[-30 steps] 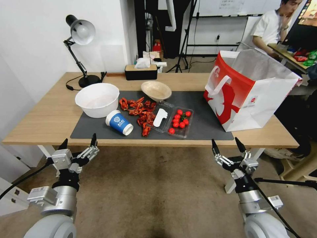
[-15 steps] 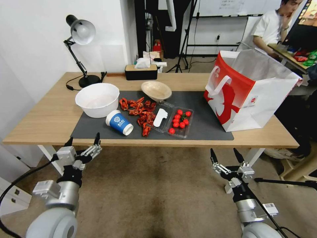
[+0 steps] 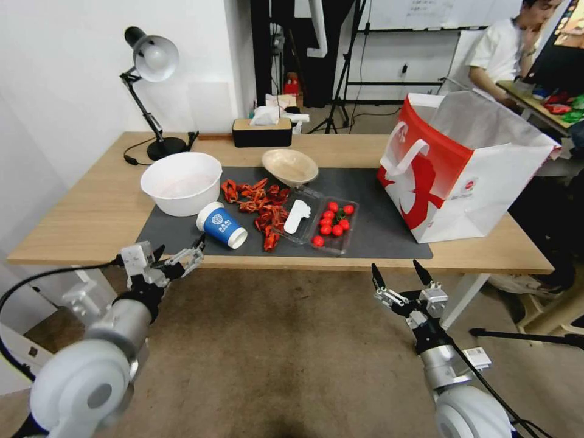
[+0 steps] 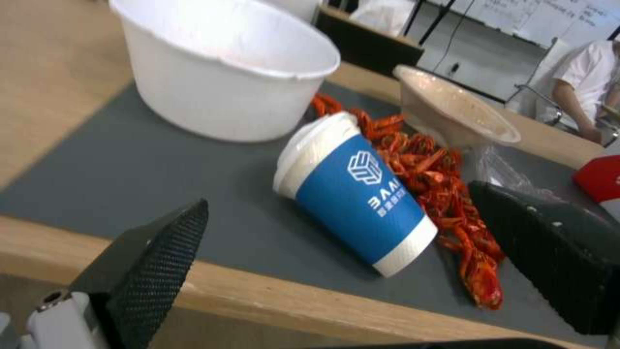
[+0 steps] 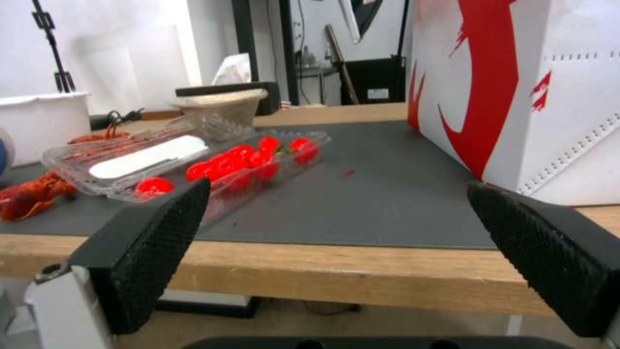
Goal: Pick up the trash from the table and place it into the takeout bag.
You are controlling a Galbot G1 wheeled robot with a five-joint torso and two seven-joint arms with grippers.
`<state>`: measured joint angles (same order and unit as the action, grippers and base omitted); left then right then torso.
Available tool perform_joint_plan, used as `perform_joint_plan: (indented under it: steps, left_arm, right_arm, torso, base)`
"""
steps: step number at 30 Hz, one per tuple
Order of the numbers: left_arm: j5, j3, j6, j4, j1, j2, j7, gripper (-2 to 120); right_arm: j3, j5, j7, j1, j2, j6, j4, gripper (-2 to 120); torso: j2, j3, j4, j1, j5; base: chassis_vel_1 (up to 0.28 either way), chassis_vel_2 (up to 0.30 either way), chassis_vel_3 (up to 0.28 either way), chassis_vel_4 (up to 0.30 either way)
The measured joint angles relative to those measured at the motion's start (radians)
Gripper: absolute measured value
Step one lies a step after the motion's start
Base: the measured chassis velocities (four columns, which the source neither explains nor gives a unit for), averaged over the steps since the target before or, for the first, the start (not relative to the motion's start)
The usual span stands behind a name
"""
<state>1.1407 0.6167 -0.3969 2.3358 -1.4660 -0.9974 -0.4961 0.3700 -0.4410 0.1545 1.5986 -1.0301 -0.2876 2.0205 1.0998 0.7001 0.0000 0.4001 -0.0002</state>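
Observation:
The trash lies on the dark mat (image 3: 380, 201) of the table (image 3: 91, 210). It is a blue-and-white paper cup (image 3: 222, 225) on its side, red shell scraps (image 3: 258, 204), a shallow beige bowl (image 3: 290, 166) and a clear tray (image 3: 322, 220) with small red fruits. The red-and-white takeout bag (image 3: 462, 167) stands open at the right end. My left gripper (image 3: 180, 249) is open at the table's front edge, just short of the cup (image 4: 352, 191). In front of the edge, my right gripper (image 3: 396, 272) is open, facing the tray (image 5: 213, 165) and the bag (image 5: 517, 87).
A large white bowl (image 3: 180, 182) sits on the mat's left end, close behind the cup. A desk lamp (image 3: 152, 61) and a black tissue box (image 3: 261, 131) stand along the far edge. Bare mat lies between the tray and the bag.
My left gripper has moved forward to the table's front edge near the cup. The right gripper has sunk a little and drifted left. Nothing on the table moved.

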Motion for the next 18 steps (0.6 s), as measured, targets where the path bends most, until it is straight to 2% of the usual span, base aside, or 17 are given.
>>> perform_joint_plan:
  steps: [1,3,4,6,7,9,16,18]
  left_arm:
    - [0.000,0.000,0.000,0.000,0.000,0.000,0.000,100]
    - [0.112,-0.014,-0.014,-0.028,0.062,0.026,-0.047,100]
    - [0.112,-0.014,-0.014,-0.028,0.062,0.026,-0.047,100]
    - [0.216,-0.036,-0.032,-0.052,0.135,0.049,-0.097,100]
    - [0.216,-0.036,-0.032,-0.052,0.135,0.049,-0.097,100]
    - [0.289,-0.070,-0.041,-0.079,0.205,0.067,-0.138,100]
    - [0.403,-0.157,-0.055,-0.147,0.316,0.109,-0.204,100]
    - [0.426,-0.170,-0.061,-0.158,0.335,0.113,-0.207,100]
  right_arm:
    - [0.000,0.000,0.000,0.000,0.000,0.000,0.000,100]
    - [0.004,0.003,0.005,0.007,0.001,0.007,0.012,100]
    - [0.004,0.003,0.005,0.007,0.001,0.007,0.012,100]
    - [0.007,0.006,0.008,0.012,0.003,0.016,0.023,100]
    - [0.007,0.006,0.008,0.012,0.003,0.016,0.023,100]
    - [0.007,0.010,0.011,0.013,0.004,0.026,0.034,100]
    - [0.005,0.020,0.017,0.011,0.006,0.045,0.051,100]
    - [0.005,0.022,0.019,0.014,0.006,0.045,0.051,100]
  torso:
    - [0.000,0.000,0.0000,0.000,0.0000]
    - [0.000,0.000,0.0001,0.000,-0.0001]
    - [0.000,0.000,0.0001,0.000,-0.0001]
    - [0.000,0.000,-0.0004,0.000,0.0003]
    - [0.000,0.000,-0.0004,0.000,0.0003]
    - [0.000,0.000,0.0000,0.000,0.0001]
    - [0.000,0.000,0.0001,0.000,0.0000]
    - [0.000,0.000,0.0001,0.000,0.0002]
  base:
    - [0.000,0.000,0.000,0.000]
    - [0.000,0.000,0.000,0.000]
    - [0.000,0.000,0.000,0.000]
    - [0.000,0.000,0.000,0.000]
    - [0.000,0.000,0.000,0.000]
    - [0.000,0.000,0.000,0.000]
    - [0.000,0.000,0.000,0.000]
    - [0.000,0.000,0.000,0.000]
